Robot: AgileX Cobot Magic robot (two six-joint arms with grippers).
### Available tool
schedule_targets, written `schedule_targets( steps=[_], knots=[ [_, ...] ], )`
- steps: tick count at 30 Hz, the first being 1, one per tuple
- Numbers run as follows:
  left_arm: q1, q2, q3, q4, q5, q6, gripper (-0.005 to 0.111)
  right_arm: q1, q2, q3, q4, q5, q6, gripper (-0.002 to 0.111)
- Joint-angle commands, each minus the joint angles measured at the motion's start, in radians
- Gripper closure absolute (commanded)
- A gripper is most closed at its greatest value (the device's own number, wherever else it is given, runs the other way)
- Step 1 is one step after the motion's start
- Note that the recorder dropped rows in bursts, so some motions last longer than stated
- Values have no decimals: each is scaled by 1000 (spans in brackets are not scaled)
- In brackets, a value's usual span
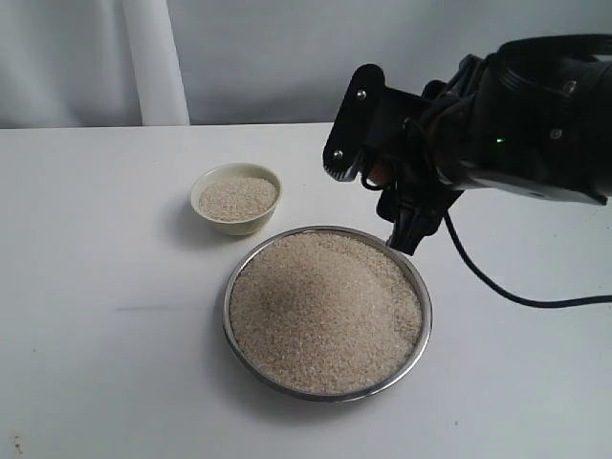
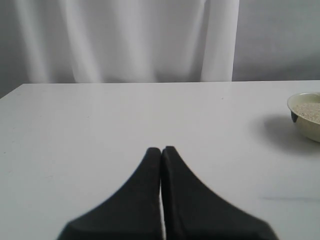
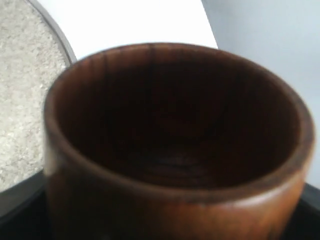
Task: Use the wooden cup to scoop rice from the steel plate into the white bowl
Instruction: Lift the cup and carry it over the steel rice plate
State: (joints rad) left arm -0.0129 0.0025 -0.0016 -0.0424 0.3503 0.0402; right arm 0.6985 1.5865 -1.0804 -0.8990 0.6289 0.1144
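Scoop pending.
Pale rice grains (image 1: 325,311) fill your wide shiny steel plate (image 1: 228,316); above its far rim, your right gripper (image 1: 382,177), jaws wide, clasps the empty dark-brown wooden cup (image 3: 175,150): dip next. Beyond, the small white bowl (image 1: 236,228) holds rice.

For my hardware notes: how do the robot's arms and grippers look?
The right arm is bulky and black, with a small green light, a flat finger with two silver screws, and a black cable trailing behind. The left gripper has two matte black fingers tapering to tips, one finely ridged.
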Motion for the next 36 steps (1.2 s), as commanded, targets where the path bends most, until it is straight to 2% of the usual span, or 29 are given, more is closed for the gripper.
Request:
schedule_targets(
  steps=[1, 10, 17, 23, 27, 36],
  knots=[
    [-3, -3, 2, 0, -6, -4, 107, 25, -9, -3, 2, 53, -12, 108],
    [-3, -3, 2, 0, -6, -4, 107, 28, -6, -3, 31, -35, 14, 108],
    [-3, -3, 2, 0, -6, -4, 107, 36, 117, -3, 22, 232, -114, 108],
    [-3, -3, 2, 0, -6, -4, 107, 70, 196, -3, -30, 222, -114, 108],
    [-3, -3, 2, 0, -6, -4, 107, 104, 232, -4, -126, 281, -114, 108],
    [-3, -3, 2, 0, -6, -4, 107, 179, 376, -226, -160, 530, -263, 108]
  ],
)
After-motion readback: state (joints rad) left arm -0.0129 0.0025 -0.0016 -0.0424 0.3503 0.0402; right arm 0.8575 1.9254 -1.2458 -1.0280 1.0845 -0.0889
